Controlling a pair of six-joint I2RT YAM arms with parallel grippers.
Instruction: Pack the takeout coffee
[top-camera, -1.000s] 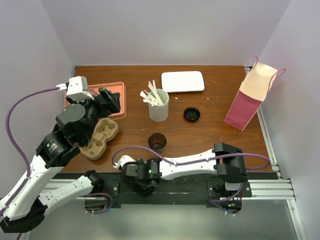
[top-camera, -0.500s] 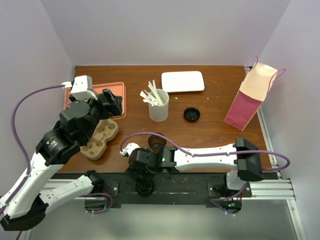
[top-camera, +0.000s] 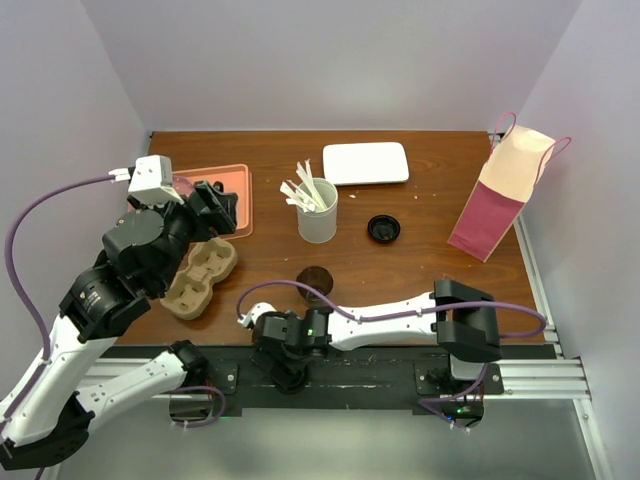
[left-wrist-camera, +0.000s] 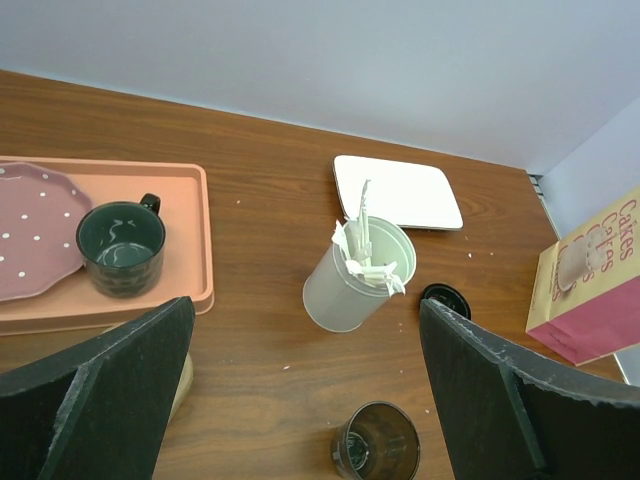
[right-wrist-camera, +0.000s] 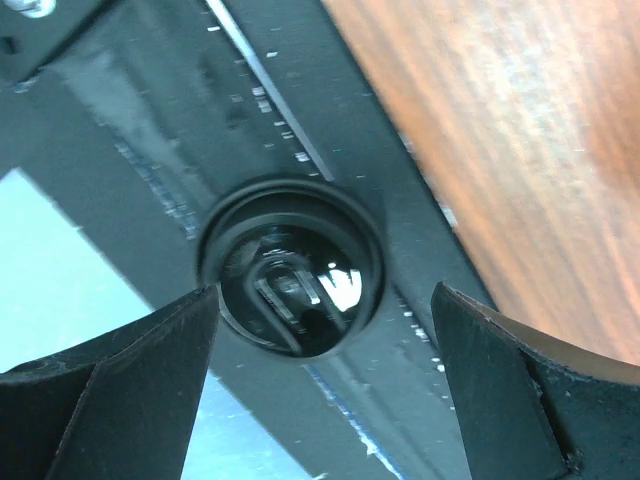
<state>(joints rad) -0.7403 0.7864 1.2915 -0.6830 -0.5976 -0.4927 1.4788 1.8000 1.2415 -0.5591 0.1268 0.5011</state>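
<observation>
1. In the left wrist view, the paper bag (left-wrist-camera: 590, 290) is showing "Cakes". From overhead, only its plain side is showing.
2. The coffee cup (top-camera: 316, 281) is standing open near the table (top-camera: 420, 280) front edge, with its lid (top-camera: 383, 228) lying well apart.
3. The left gripper (left-wrist-camera: 310, 400) is gaping wide and holding nothing.
4. The right gripper (right-wrist-camera: 325, 380) is gaping wide over a round black lid (right-wrist-camera: 292, 268) on the rail (right-wrist-camera: 150, 130).

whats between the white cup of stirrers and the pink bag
Only a loose black lid lies between the white cup and the pink bag, nearer the cup. The top view shows it.
</observation>
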